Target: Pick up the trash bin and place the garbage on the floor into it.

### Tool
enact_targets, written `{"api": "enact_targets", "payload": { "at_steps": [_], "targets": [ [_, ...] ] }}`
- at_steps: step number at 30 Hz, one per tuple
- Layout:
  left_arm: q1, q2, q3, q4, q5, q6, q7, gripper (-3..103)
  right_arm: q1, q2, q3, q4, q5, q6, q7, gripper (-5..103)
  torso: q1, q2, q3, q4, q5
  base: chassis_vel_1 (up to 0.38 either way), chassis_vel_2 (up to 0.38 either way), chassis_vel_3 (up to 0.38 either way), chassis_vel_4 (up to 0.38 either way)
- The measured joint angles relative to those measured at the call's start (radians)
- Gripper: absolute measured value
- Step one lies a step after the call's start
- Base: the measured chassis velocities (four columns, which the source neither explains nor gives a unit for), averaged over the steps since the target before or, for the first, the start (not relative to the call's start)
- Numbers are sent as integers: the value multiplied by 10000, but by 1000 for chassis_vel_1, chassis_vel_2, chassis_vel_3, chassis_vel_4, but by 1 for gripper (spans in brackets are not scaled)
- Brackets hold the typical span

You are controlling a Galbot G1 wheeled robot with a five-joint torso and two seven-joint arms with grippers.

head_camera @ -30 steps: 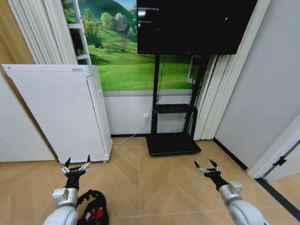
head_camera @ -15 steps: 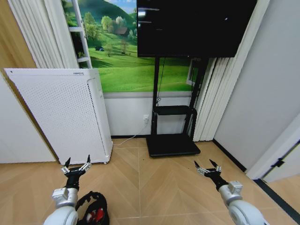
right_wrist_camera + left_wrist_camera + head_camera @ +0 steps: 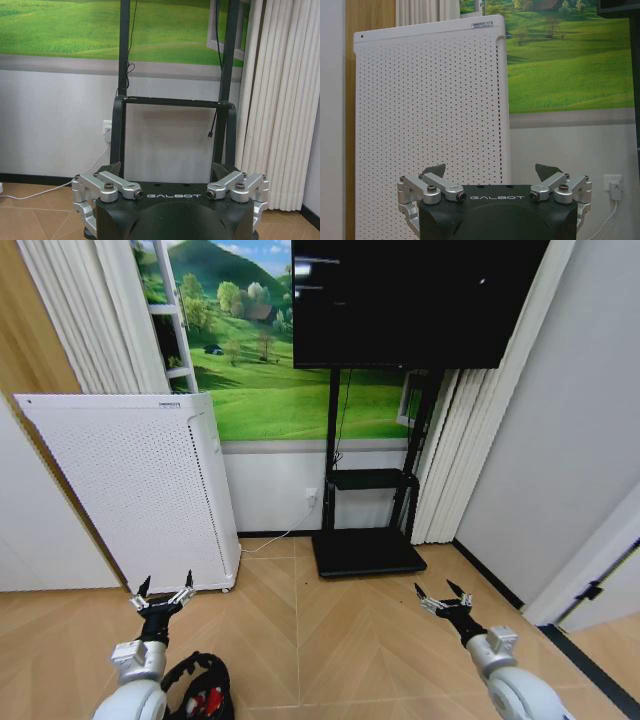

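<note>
The trash bin (image 3: 196,658), black and round, sits at the bottom edge of the head view, right beside my left forearm. Inside its rim I see garbage (image 3: 207,701), a red piece with something white next to it. My left gripper (image 3: 163,591) is held out over the wooden floor ahead of the bin, open and holding nothing. In the left wrist view the left gripper (image 3: 491,170) faces the white appliance. My right gripper (image 3: 443,596) is also open and empty, out to the right. In the right wrist view the right gripper (image 3: 166,167) faces the TV stand.
A tall white perforated appliance (image 3: 140,490) stands ahead on the left, its cable (image 3: 268,538) running to a wall socket. A black TV stand (image 3: 368,550) with a screen (image 3: 420,300) is straight ahead. White curtains (image 3: 450,450) and a grey wall (image 3: 560,440) close off the right.
The whole head view has slid downward, so the camera has moved. Both grippers stay open and in the same place in the picture.
</note>
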Motion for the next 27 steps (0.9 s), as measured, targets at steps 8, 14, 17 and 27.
{"api": "enact_targets", "payload": {
  "at_steps": [8, 14, 17, 27],
  "targets": [
    [0, 0, 0, 0, 0, 0, 0, 98, 0, 0, 0, 0, 0, 0, 0, 100, 118, 359, 242, 0, 0, 0, 0, 0, 0],
    [0, 0, 0, 0, 0, -1, 0, 98, 0, 0, 0, 0, 0, 0, 0, 100, 212, 598, 384, 0, 0, 0, 0, 0, 0],
    [0, 0, 0, 0, 0, 0, 0, 98, 0, 0, 0, 0, 0, 0, 0, 100, 258, 719, 458, 0, 0, 0, 0, 0, 0],
    [0, 0, 0, 0, 0, -1, 1, 98, 1, 0, 0, 0, 0, 1, 0, 100, 332, 951, 618, 0, 0, 0, 0, 0, 0]
  ]
}}
